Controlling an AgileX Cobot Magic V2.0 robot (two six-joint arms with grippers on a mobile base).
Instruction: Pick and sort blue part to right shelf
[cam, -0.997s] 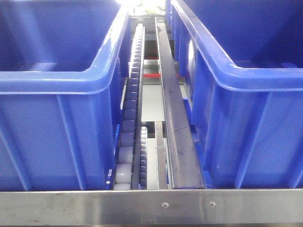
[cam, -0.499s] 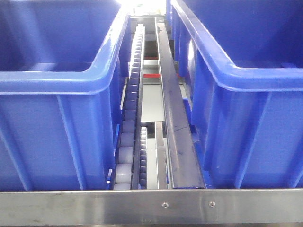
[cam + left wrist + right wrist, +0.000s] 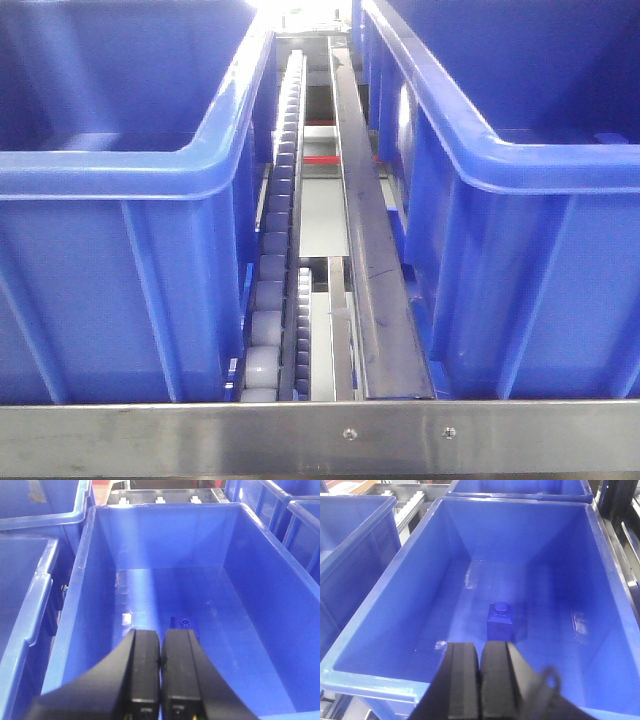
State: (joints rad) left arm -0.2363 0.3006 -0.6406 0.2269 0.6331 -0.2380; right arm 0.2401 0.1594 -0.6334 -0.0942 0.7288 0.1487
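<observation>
In the left wrist view a small blue part [image 3: 184, 623] lies on the floor of a deep blue bin [image 3: 80, 610], just beyond my left gripper [image 3: 160, 642], which hangs above the bin, shut and empty. In the right wrist view another blue part [image 3: 500, 620], a block with a knob on top, stands on the floor of a second blue bin [image 3: 380, 630]. My right gripper [image 3: 480, 652] hovers over that bin's near side, shut with nothing between its fingers. Neither gripper shows in the front view. The right shelf cannot be told apart here.
The front view shows two blue bins [image 3: 110, 240] [image 3: 540, 230] on a rack, with a roller track [image 3: 280, 220] and a metal rail [image 3: 365, 250] between them, and a steel bar [image 3: 320, 437] across the front. More blue bins [image 3: 25, 580] [image 3: 350, 540] flank each wrist view.
</observation>
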